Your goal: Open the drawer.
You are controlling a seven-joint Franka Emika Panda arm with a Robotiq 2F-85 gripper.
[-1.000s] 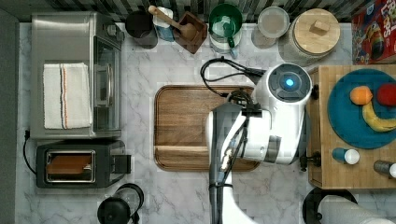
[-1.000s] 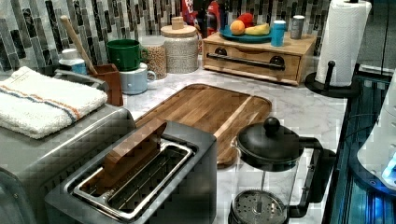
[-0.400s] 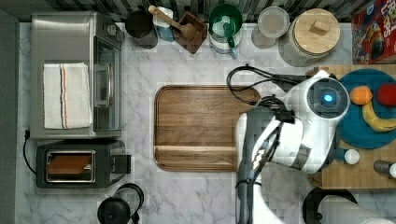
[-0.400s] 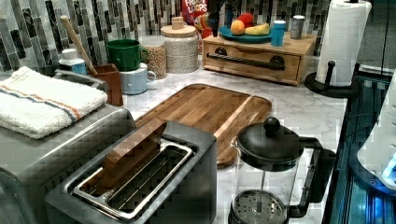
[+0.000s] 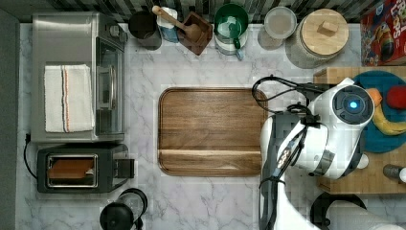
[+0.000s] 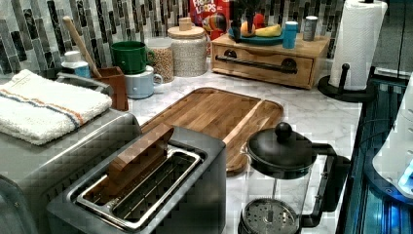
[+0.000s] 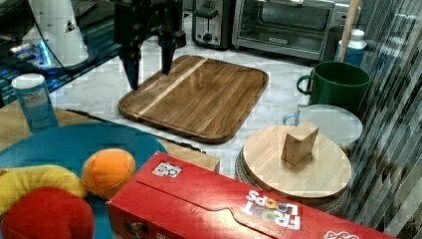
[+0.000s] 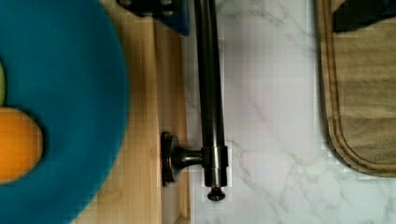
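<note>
In the top view, a steel oven (image 5: 67, 38) with a striped towel (image 5: 67, 98) is sitting well apart from the tray (image 5: 210, 129), toward the top view's left. A toaster (image 5: 81, 167) and a coffee press (image 5: 119, 218) are standing on that same side of the tray, nearer the top view's lower edge. The tray is lying flat on the marble in the middle. Beyond its far edge a green mug (image 5: 231, 19) and a lidded jar (image 5: 323, 33) are lining the wall. The arm (image 5: 330, 129) is reaching over the marble just beside the tray's edge on the top view's right. In the right view the gripper (image 7: 149, 77) is hanging with its fingers spread apart, pointing down, in line with the tray's near corner. The drawer (image 6: 258, 73) is sitting just beyond the tray on the top view's right, across a strip of bare marble, and is looking pushed fully in. Its handle (image 6: 255, 64) is running along the front that is facing the tray. In the wrist view the handle is passing between the two spread fingers, and nothing is touching it. A blue plate (image 5: 383, 139) with fruit is resting on top of the drawer box, farther from the tray than the handle.
</note>
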